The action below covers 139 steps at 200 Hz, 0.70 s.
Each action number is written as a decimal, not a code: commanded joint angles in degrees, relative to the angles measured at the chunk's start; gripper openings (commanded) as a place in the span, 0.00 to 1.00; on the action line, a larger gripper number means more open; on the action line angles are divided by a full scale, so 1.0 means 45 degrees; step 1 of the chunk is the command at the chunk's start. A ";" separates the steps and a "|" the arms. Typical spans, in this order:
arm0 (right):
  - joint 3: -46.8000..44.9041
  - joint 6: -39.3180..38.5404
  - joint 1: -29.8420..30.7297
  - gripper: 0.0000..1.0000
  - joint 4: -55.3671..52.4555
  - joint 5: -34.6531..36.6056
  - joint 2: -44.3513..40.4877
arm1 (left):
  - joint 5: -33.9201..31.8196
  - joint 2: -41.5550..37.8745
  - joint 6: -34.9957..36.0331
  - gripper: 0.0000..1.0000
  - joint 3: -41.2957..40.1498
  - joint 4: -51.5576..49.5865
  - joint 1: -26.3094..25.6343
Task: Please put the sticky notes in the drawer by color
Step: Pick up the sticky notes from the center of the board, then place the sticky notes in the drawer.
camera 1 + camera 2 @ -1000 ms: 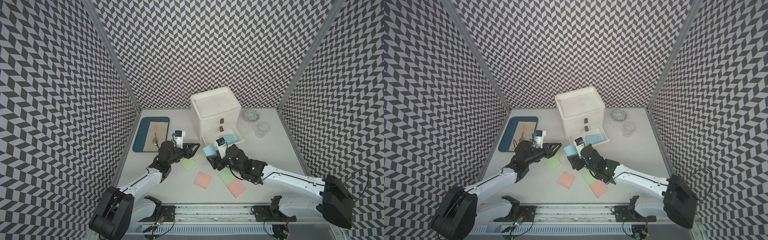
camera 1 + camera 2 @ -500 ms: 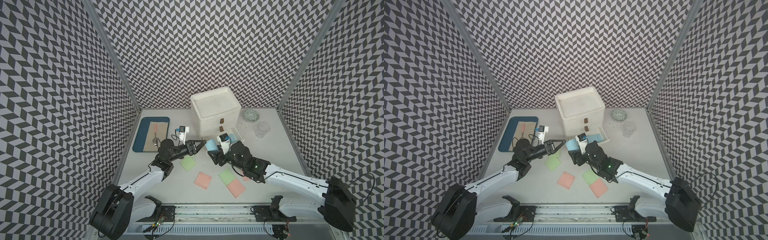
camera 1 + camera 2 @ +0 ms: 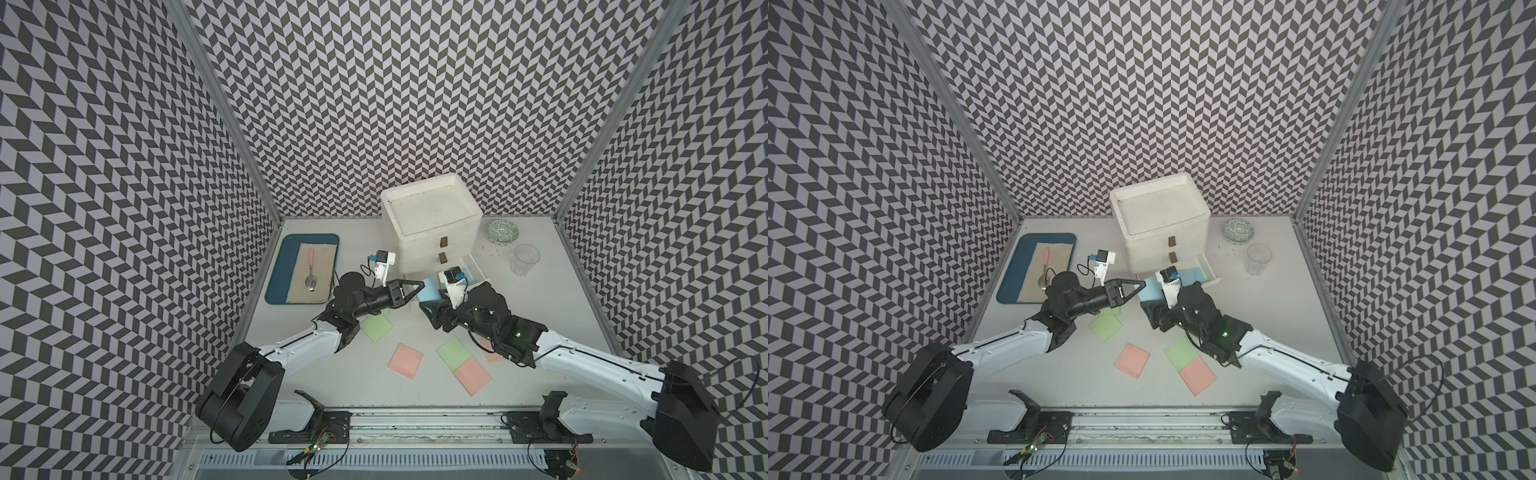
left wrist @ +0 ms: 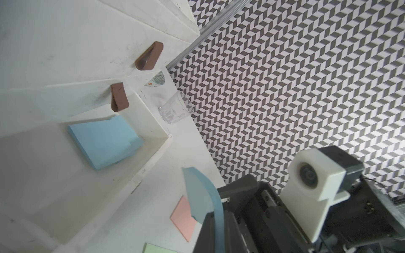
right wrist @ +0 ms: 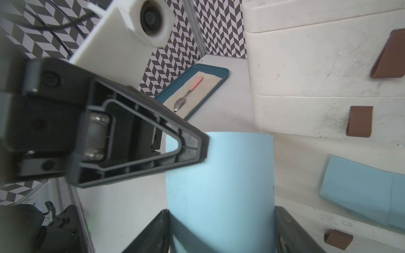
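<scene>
Just ahead of the open bottom drawer (image 4: 149, 118), above the desk (image 3: 353, 386), the right fingers (image 5: 153, 232) stand wide apart with a light blue sticky note (image 5: 219, 186) bowed between them, caught by two opposite edges. The left fingers (image 5: 198, 145) are pressed together at that note's free upper edge; in the right wrist view they seem to pinch it, though the contact itself sits behind the fingertip. The note hangs in the air near the drawer's front corner, not yet over its inside. Inside that drawer lie what look like two stowed blue notes (image 4: 105, 142), flat and overlapping. On the white chest (image 3: 419, 253) the two upper drawers (image 5: 306, 65) are shut. Out on the desk the other colours lie loose: one green note (image 3: 376, 328) beside the left arm, a second green note (image 3: 453, 351) touching a pink note (image 3: 472, 376), a lone pink note (image 3: 406, 360) between the two greens, and a pink patch (image 3: 492, 356), likely a third, mostly under the right arm. A third green I cannot find in the open. By my reading blue is nearly finished, two in and the last in hand at the drawer's mouth; green and pink are not begun, and each wants an upper drawer opened first, so well over half the work is left.
</scene>
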 commanded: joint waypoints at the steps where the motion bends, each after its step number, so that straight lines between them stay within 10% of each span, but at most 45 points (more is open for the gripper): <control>1: -0.0432 -0.0034 -0.0393 0.79 0.0758 0.0501 -0.0593 | -0.0164 0.0092 0.0126 0.00 0.0492 0.0040 -0.0063; 64: -0.2390 0.0951 -0.1668 0.93 0.1170 0.3501 -0.2487 | -0.2824 0.1096 0.1909 0.00 0.2218 -0.2300 -0.0026; 139: -0.3650 0.1096 -0.2733 0.94 0.1673 0.3390 -0.4058 | -0.3825 0.4862 0.3259 0.00 0.3959 -0.1246 -0.1170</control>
